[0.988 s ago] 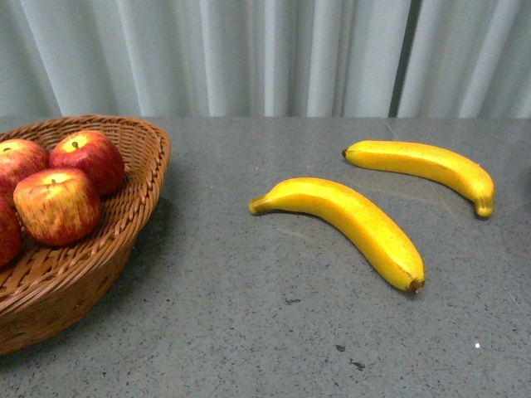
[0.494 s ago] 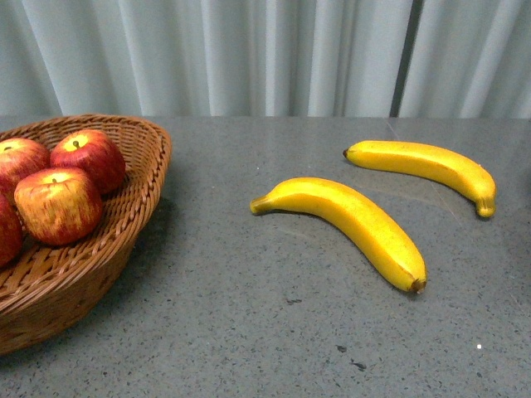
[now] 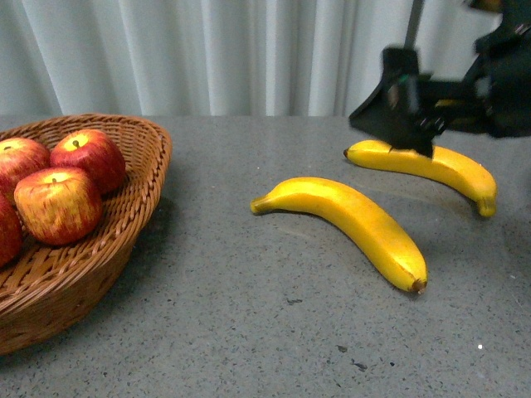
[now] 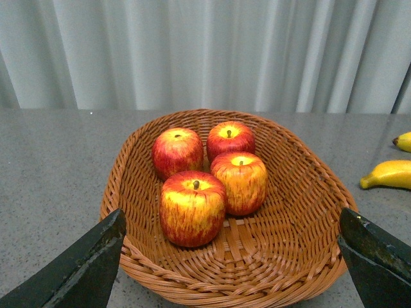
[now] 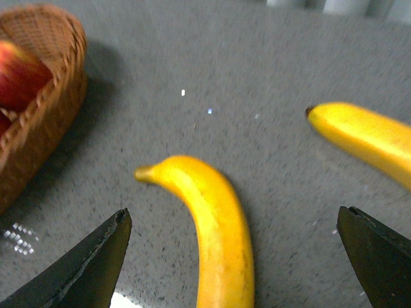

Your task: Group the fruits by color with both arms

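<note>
1. Grey speckled tabletop [image 3: 249,332], smooth and hard, before pale pleated curtains [image 3: 249,50].
2. Woven wicker basket [image 3: 141,191] gathers four glossy red apples [image 4: 192,205] — colour grouped; left gripper [image 4: 231,215] faces it, jaws wide, empty.
3. Two curved, smooth yellow bananas [image 3: 348,220] lie loose on the tabletop; right gripper [image 5: 231,213] hovers above them, wide open, holding nothing — probably lining up a grasp.

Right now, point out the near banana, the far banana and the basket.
near banana [image 3: 348,214], front view, middle of its body.
far banana [image 3: 455,168], front view, exposed yellow body.
basket [image 3: 164,153], front view, woven rim nearest the bananas.
</note>
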Controlling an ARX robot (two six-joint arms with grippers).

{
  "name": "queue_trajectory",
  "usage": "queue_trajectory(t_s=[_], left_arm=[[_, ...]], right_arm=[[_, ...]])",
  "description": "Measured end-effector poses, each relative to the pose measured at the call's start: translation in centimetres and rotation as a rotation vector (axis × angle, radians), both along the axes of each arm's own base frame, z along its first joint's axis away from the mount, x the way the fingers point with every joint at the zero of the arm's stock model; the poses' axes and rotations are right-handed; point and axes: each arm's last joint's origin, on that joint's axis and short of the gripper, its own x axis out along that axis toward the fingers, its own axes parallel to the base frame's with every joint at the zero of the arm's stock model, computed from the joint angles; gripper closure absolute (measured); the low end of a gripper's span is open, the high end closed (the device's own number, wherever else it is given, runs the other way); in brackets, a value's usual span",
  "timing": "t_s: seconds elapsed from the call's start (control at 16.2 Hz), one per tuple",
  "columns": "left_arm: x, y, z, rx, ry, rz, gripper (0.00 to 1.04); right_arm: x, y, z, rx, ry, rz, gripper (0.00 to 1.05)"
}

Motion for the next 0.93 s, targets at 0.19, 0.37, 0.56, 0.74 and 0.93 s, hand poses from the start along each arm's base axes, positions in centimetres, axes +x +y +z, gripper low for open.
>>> queue_trajectory(t_s=[0.19,0.37,0.56,0.74,0.93], left_arm=[[0.0,0.0,0.0,0.0,0.0,0.0,0.07],[0.0,0.0,0.0,0.0,0.0,0.0,0.07],[0.0,0.0,0.0,0.0,0.0,0.0,0.07],[0.0,0.0,0.0,0.0,0.0,0.0,0.07],[0.0,0.0,0.0,0.0,0.0,0.0,0.07]], right_arm=[[-0.2,2.5,-3.0,-0.087,0.094,0.06,0.07],[0.4,4.2,-5.2,-0.171,0.071,0.077,0.07],[1.1,4.5,-6.5,-0.205,0.059,0.07,0.07],[1.2,5.0,-6.8,-0.215,0.051,0.085,0.11],[1.5,5.1,-7.0,-0.228,0.032,0.094,0.46]])
